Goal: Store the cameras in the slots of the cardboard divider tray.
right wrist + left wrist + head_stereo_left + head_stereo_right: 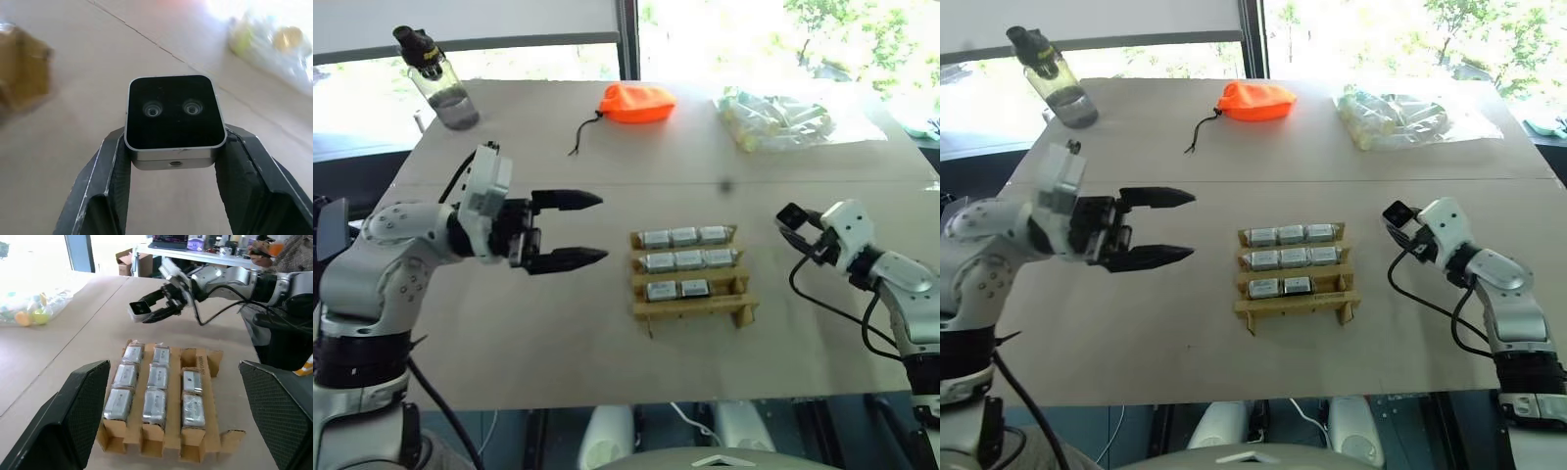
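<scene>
Your cardboard divider tray [693, 294] sits mid-table [558, 333] with eight cameras [688, 260] slotted in; one front-row slot is bare. Your right hand [172, 147] pinches another camera [173, 120] above the table, right of the tray. Your left hand [592, 230] is spread. A clear bag [773, 119] lies at the far edge.

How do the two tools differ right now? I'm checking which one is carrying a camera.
The right tool is shut on a camera, lens face outward; the left tool is open and empty. The right tool sits beside the tray's open-slot end; the left tool hovers on the opposite side. Both are above the table, off the tray.
</scene>
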Available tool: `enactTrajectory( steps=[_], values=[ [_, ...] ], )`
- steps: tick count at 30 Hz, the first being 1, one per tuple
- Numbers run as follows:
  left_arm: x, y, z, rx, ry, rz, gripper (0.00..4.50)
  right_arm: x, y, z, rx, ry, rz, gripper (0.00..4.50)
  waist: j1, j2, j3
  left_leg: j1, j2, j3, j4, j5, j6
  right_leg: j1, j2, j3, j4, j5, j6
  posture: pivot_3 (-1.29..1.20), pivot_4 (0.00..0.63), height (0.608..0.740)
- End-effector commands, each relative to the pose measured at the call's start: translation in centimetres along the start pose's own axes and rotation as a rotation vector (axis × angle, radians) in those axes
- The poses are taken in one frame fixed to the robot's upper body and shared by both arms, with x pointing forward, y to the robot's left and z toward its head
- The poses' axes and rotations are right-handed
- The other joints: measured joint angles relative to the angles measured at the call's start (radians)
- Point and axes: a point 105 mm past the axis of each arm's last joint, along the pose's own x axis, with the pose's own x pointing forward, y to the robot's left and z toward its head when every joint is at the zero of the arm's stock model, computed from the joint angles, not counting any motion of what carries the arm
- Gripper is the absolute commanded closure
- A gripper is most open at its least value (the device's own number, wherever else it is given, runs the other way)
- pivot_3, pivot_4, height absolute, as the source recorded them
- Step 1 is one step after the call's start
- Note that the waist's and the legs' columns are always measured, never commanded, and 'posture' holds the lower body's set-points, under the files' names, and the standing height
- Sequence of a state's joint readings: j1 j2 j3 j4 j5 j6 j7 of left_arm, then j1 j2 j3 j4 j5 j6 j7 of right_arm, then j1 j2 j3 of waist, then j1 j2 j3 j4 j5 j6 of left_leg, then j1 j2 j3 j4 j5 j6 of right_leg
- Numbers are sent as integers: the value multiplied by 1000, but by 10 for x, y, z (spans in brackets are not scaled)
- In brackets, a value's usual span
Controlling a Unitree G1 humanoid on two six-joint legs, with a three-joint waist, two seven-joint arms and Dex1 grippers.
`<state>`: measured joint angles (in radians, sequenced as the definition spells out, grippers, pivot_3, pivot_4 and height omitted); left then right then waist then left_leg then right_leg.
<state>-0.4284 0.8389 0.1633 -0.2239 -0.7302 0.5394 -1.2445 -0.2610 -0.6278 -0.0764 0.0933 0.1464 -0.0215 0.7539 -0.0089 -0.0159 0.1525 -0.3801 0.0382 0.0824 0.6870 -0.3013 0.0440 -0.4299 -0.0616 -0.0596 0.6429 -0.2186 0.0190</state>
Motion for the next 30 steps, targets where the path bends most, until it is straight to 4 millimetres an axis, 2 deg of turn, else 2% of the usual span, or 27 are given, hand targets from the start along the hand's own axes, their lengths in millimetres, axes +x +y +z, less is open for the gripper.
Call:
enactTrajectory(
  steps=[1, 7, 13, 21, 30],
  values=[
    [32, 6, -3, -8, 4, 12, 97, 9, 20, 51, -352, -170, 117, 2623, 3, 0, 0, 0, 0, 0, 1, 0, 0, 0, 0, 0, 0, 0, 0, 0, 150, 740],
    [83, 19, 0, -55, 0, 38, 97, 22, 29, 88, -810, -329, 185, 2623, 1, -1, 0, 0, -1, 1, 1, 0, 0, 0, 0, 0, 0, 0, 0, 0, 150, 740],
    [102, 27, -1, -65, 28, -8, 97, 25, 42, 102, -1012, -452, 265, 2623, -1, -1, 0, 0, -1, 1, 0, 0, 0, 0, 1, -2, 0, 0, 0, 0, 150, 740],
    [104, 29, 3, -105, 46, -95, 97, 32, 63, 107, -1115, -524, 373, 2623, -2, -1, 1, 0, 0, 1, 1, 0, 0, 0, 0, -2, 0, 0, 0, 0, 150, 740],
    [98, 21, -14, -148, 232, -201, 97, 39, 70, 105, -1189, -533, 430, 2623, 0, -1, 1, 0, 0, 1, 2, 0, -1, 0, -1, -2, 0, 0, 0, 0, 150, 740]
  ],
)
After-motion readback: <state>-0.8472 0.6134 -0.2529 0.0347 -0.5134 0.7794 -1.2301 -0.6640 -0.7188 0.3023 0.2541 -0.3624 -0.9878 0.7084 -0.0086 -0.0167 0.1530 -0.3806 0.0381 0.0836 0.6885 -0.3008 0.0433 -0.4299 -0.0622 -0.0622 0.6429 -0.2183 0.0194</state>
